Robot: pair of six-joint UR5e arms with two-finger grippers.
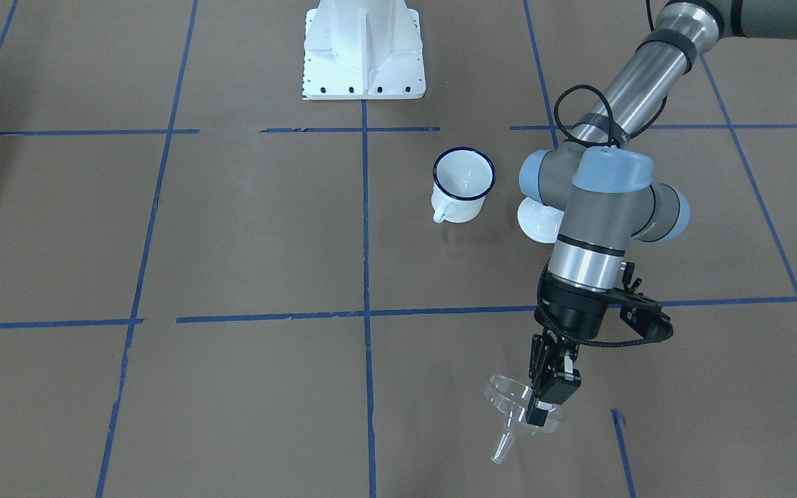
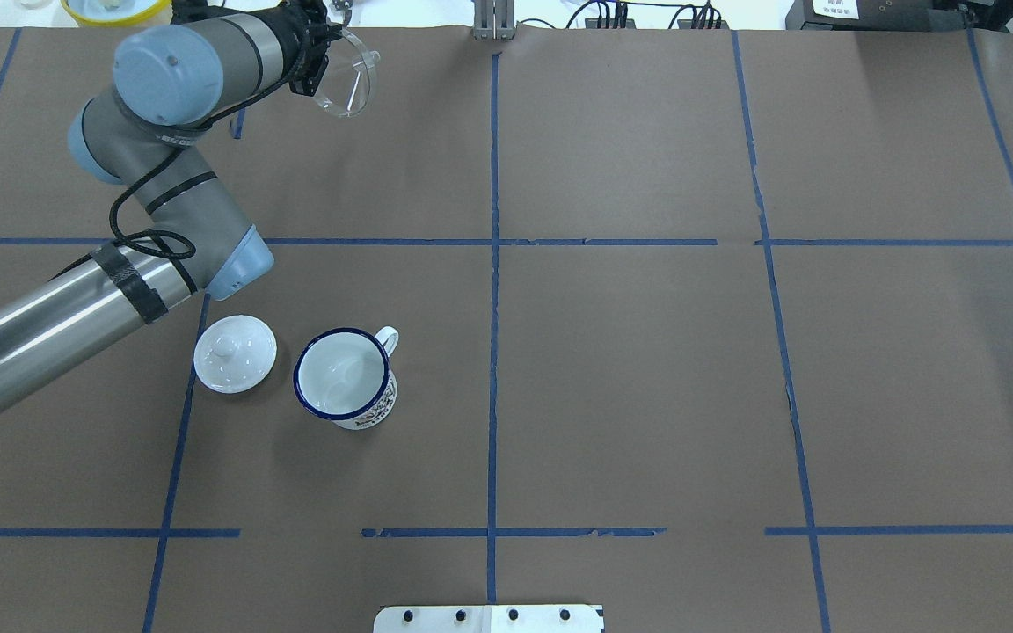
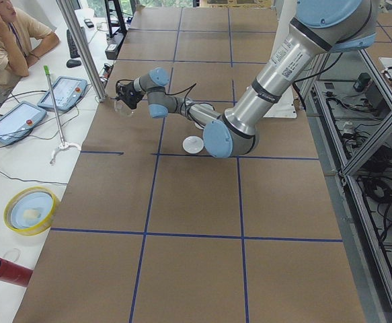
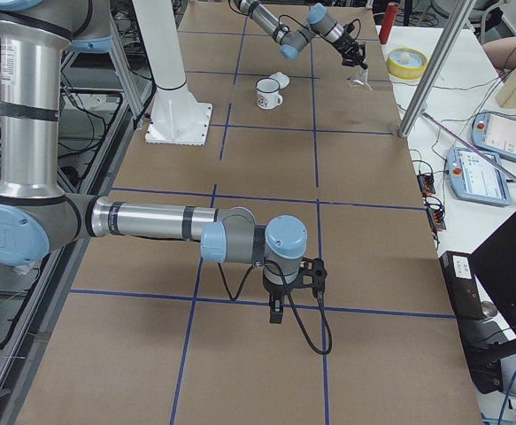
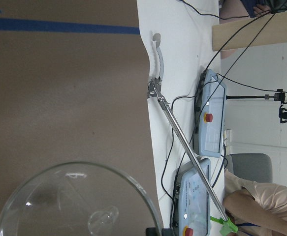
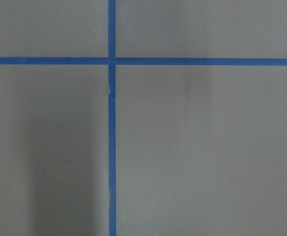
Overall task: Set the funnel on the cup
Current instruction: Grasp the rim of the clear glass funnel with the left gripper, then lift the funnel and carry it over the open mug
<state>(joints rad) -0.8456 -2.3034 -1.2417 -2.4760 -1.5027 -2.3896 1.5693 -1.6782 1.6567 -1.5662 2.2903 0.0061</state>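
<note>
The clear funnel (image 1: 509,404) is held off the table near its far left edge, tilted, with its spout (image 1: 502,449) pointing away from the robot. My left gripper (image 1: 544,404) is shut on its rim; both also show in the overhead view, the gripper (image 2: 317,53) and the funnel (image 2: 350,81). The left wrist view shows the funnel's round rim (image 5: 79,201) at the bottom. The white mug with the dark blue rim (image 2: 344,378) stands upright and empty, well apart from the funnel. My right gripper (image 4: 275,310) hangs over bare table far away; I cannot tell whether it is open or shut.
A round white knobbed lid (image 2: 234,354) lies just left of the mug, under my left arm. The white robot base (image 1: 364,48) is at the table's near edge. Off the far edge are teach pendants (image 3: 61,93), a pole (image 3: 81,47), a yellow bowl (image 3: 31,210) and a seated person (image 3: 4,40).
</note>
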